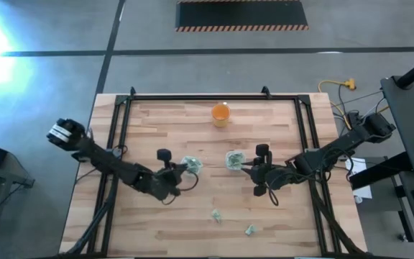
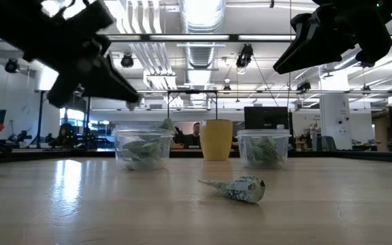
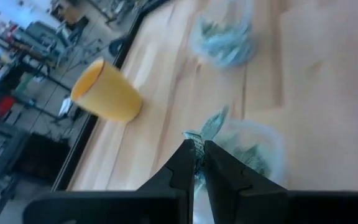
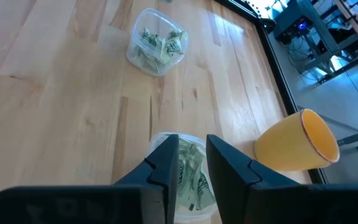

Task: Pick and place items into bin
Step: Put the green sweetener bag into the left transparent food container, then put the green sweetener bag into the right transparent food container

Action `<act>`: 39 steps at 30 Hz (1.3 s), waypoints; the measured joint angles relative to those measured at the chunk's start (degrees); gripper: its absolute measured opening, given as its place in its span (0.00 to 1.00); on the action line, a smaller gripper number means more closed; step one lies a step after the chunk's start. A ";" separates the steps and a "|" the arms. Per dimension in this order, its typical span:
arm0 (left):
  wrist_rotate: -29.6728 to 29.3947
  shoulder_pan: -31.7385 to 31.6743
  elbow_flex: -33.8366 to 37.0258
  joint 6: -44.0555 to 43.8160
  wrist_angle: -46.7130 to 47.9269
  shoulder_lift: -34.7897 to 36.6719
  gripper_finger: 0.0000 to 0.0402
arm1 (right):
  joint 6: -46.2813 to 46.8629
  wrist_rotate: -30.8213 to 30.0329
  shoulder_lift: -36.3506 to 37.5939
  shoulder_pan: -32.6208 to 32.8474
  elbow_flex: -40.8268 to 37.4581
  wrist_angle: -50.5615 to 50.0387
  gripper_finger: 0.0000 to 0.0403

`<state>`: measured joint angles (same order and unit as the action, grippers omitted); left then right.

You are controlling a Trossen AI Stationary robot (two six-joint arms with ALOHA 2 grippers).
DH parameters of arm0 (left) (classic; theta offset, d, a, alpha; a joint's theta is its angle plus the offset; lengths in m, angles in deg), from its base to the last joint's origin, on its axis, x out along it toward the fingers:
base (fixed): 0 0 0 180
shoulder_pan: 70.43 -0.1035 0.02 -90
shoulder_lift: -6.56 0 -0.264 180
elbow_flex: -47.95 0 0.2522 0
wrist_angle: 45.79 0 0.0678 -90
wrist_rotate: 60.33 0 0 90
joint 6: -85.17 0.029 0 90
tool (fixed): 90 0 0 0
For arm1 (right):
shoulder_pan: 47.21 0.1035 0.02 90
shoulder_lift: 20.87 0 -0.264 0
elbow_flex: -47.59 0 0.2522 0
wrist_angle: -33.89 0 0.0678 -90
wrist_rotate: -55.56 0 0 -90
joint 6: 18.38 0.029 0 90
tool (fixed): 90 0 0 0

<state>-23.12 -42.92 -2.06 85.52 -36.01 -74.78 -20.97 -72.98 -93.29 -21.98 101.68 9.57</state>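
Wrinkly items loose on pale wooden tabletop, bright workshop behind.

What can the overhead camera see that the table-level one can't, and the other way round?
Only the overhead view shows both arms whole, the left gripper by the left tub, the right gripper by the right tub, and two loose pieces on the table.

Only the table-level view shows the room behind, with people and ceiling lights, and one wrinkly piece close up.

Both show the two tubs of pieces and the orange cup.
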 joint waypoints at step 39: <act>5.11 -3.38 -2.09 -1.09 0.27 -0.37 0.33 | -6.88 31.39 -15.99 0.13 -0.26 29.63 0.20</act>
<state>-18.01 -46.30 -4.16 84.44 -35.74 -75.15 -27.85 -41.60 -109.28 -21.84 101.42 39.20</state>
